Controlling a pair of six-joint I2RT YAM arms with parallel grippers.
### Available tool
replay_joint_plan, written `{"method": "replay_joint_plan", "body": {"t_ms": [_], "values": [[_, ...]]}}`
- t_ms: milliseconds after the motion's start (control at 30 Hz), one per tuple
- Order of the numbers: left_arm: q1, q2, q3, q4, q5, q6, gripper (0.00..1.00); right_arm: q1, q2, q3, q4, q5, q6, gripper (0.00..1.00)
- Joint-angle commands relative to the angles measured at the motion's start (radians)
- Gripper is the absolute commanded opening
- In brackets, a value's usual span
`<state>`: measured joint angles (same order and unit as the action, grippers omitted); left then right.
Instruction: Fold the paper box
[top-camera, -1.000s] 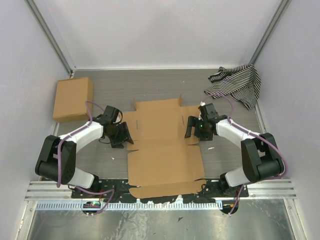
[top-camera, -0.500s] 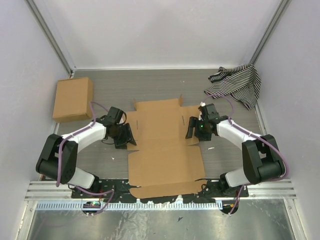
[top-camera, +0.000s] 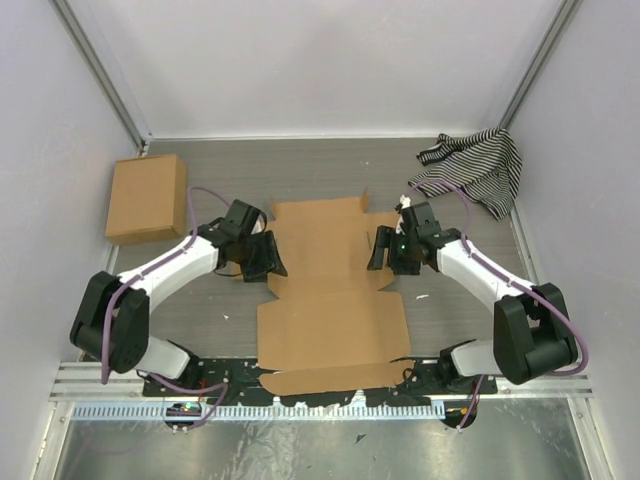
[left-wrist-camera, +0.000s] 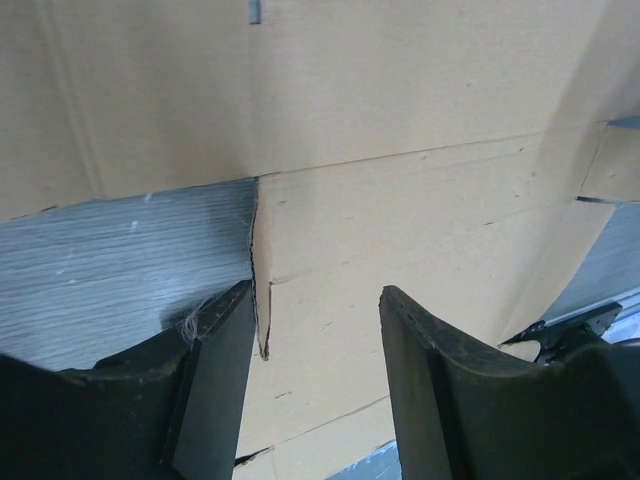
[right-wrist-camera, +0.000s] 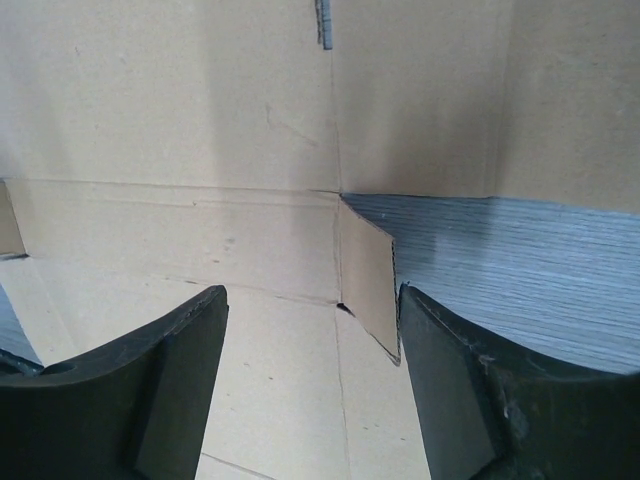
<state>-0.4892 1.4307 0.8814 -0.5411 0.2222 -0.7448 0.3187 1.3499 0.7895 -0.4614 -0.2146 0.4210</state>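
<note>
The paper box (top-camera: 325, 310) lies as a flat brown die-cut sheet in the middle of the table. At its left edge my left gripper (top-camera: 266, 256) is open over the left side flap. In the left wrist view that gripper (left-wrist-camera: 318, 300) straddles cardboard (left-wrist-camera: 400, 200), with a small tab's raised edge (left-wrist-camera: 258, 290) beside its left finger (left-wrist-camera: 215, 380). At the sheet's right side flap my right gripper (top-camera: 384, 250) is also open. In the right wrist view it (right-wrist-camera: 312, 300) hangs over the sheet (right-wrist-camera: 200, 150), and a small tab (right-wrist-camera: 365, 270) stands up beside its right finger (right-wrist-camera: 450, 380).
A ready-formed brown box (top-camera: 147, 197) sits at the back left. A black-and-white striped cloth (top-camera: 475, 170) lies in the back right corner. Walls with metal rails close in the grey table (top-camera: 330, 170) on three sides.
My left gripper has moved right and back onto the sheet's left flap, which now looks pushed inward. The right gripper shifted slightly toward the sheet and its jaws narrowed a little.
</note>
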Motion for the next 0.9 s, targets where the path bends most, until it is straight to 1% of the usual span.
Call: {"method": "replay_joint_plan", "body": {"t_ms": [0, 167, 500, 867], "values": [[-0.038, 0.067, 0.031, 0.032, -0.008, -0.022, 0.59, 0.030, -0.002, 0.024, 0.028, -0.025, 0.023, 0.74], [-0.068, 0.139, 0.043, 0.071, -0.003, -0.034, 0.58, 0.077, 0.022, 0.030, 0.050, -0.023, 0.045, 0.73], [-0.138, 0.214, 0.104, 0.087, -0.007, -0.048, 0.57, 0.212, 0.098, 0.086, 0.062, 0.045, 0.088, 0.73], [-0.171, 0.327, 0.138, 0.087, -0.032, -0.048, 0.56, 0.262, 0.225, 0.083, 0.084, 0.089, 0.106, 0.74]]}}
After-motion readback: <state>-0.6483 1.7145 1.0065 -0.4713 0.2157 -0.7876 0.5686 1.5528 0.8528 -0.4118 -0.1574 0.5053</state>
